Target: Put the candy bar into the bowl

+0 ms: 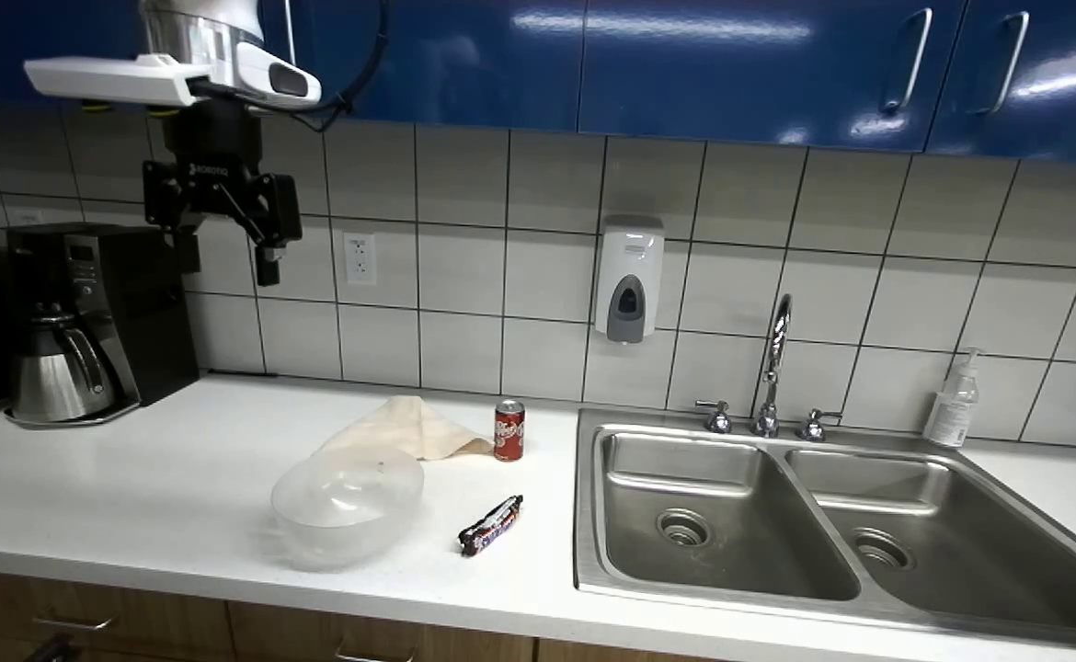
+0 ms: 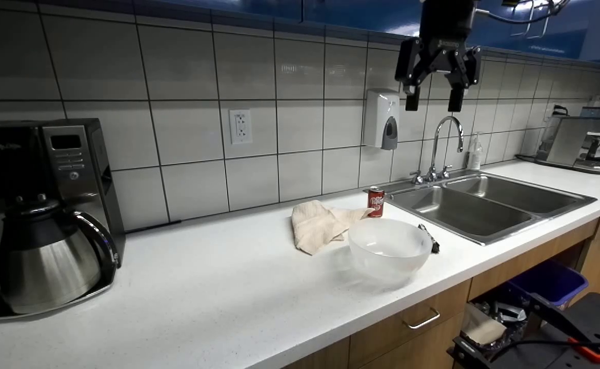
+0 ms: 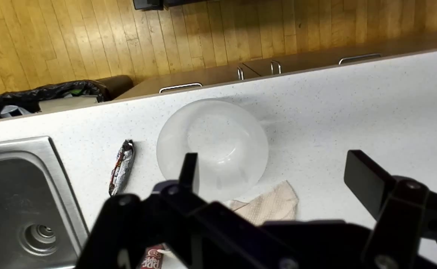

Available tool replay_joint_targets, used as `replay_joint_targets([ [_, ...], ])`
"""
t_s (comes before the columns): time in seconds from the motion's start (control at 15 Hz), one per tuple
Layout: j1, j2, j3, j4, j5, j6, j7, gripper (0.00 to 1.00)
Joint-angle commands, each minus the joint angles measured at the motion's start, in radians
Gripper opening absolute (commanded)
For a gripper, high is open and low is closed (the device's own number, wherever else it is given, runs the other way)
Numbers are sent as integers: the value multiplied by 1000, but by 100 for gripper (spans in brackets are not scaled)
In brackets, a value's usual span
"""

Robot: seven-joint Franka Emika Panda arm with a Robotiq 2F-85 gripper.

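Plainly, the candy bar lies outside the translucent bowl.

In an exterior view, the gripper is held high at the left, pointed downward, its fingers spread apart; the white wrist is seen above.

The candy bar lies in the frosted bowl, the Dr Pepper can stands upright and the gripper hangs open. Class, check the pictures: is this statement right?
Not quite: the candy bar is outside the frosted bowl, lying on the countertop between the bowl and the sink, as the wrist view shows. The rest stands: the Dr Pepper can is upright and the gripper hangs open.
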Motion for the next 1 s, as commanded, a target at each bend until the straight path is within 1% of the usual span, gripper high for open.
replay_joint_targets([
  [0.0, -52, 50, -14, -4, -14, 68, 74, 100],
  [0.27, -111, 91, -56, -16, -21, 129, 106, 100],
  [0.47, -152, 129, -97, -12, -25, 158, 96, 100],
  [0.73, -190, 197, -145, 10, -46, 214, 72, 100],
  [0.93, -206, 264, -179, 37, -68, 269, 44, 100],
])
